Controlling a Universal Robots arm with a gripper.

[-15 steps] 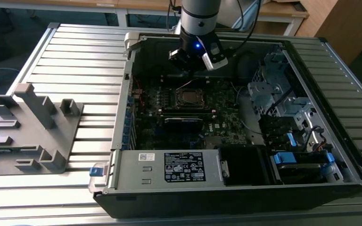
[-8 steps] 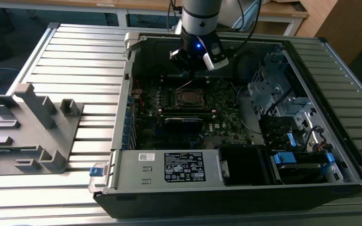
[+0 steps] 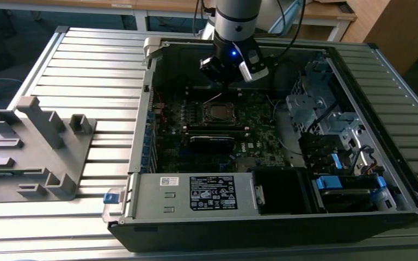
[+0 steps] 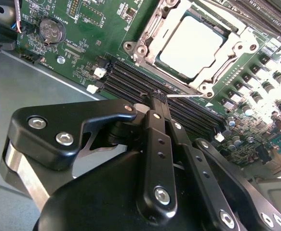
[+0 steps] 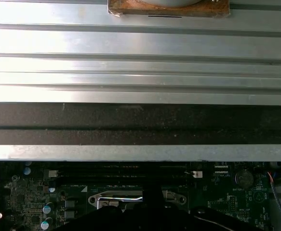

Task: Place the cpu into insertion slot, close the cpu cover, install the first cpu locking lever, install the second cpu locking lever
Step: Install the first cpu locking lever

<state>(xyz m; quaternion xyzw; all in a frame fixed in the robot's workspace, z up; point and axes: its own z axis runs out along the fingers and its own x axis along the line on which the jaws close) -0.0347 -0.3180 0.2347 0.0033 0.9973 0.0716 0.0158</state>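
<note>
Hanging pincer: the pincer (image 4: 157,94) hangs just beside the cpu cover (image 4: 152,33), its fingers pressed together at the tips, over the memory slots' edge nearest the cover.
Lever: a thin wire lever (image 4: 186,95) runs along the cover's near edge and ends at the pincer's tips; whether it is nipped between them I cannot tell.
Cpu: the cpu (image 4: 193,45) lies flat in its slot, its grey top showing through the cover's window.
Done, by my reading: the cpu is placed and the cover is folded down around it.
Left, by my reading: both levers; the one by the pincer looks unlatched, and the other I cannot make out.
Second wrist view: gives the fingers, cpu top and cover close up, plus a coin battery (image 4: 51,30) well apart from the cover.
First wrist view: gives a strip of the cover past the pincer's dark body, then the wall of the computer case (image 5: 140,125) and the ribbed bench (image 5: 140,48) beyond the cover.
Exterior view: gives the whole case around the cover, the arm (image 3: 236,16) above it, and a grey fixture (image 3: 42,147) on the bench well apart from the cover, toward the exterior view's left.
</note>
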